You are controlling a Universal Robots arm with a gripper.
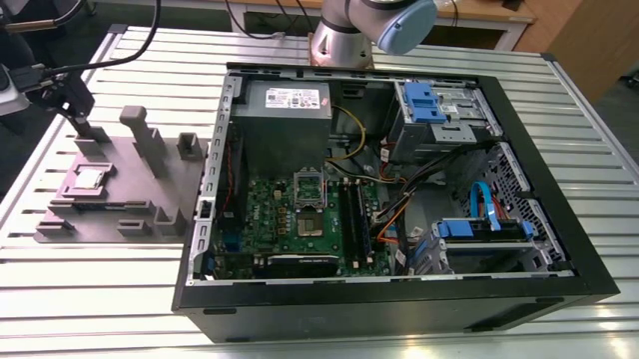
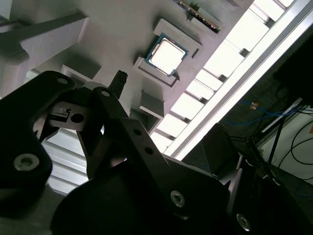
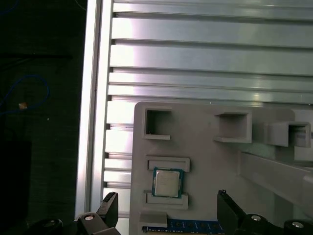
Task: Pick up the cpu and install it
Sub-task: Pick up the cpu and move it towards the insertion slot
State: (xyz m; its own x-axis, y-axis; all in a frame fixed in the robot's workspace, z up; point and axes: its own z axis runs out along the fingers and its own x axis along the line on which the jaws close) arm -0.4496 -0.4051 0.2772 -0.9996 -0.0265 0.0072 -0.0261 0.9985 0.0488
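Cpu [image 3: 167, 182]: small flat square chip with a pale metal top and a thin dark edge. It lies flat in a shallow seat of the grey plastic fixture [image 1: 150, 194], toward the exterior view's left, well apart from the open computer case [image 1: 399, 314]. Handling, as judged: light, rigid and smooth-topped, so likely slippery; the underside is probably delicate. It is best held level by two opposite side edges, with modest pressure. Access: raised fixture lips bracket two sides of the chip, and the other two sides look free for fingers. Gripper [image 3: 167, 205]: above the fixture, jaws wide apart and holding nothing, one finger to each side of the chip's line. Obstacles: tall fixture posts [image 1: 140, 138] stand near, and a circuit strip [image 3: 190, 226] lies just beside the seat. Room: open upward and across the slatted metal table [image 1: 100, 284] toward the case, whose walls ring the motherboard [image 1: 269, 217].
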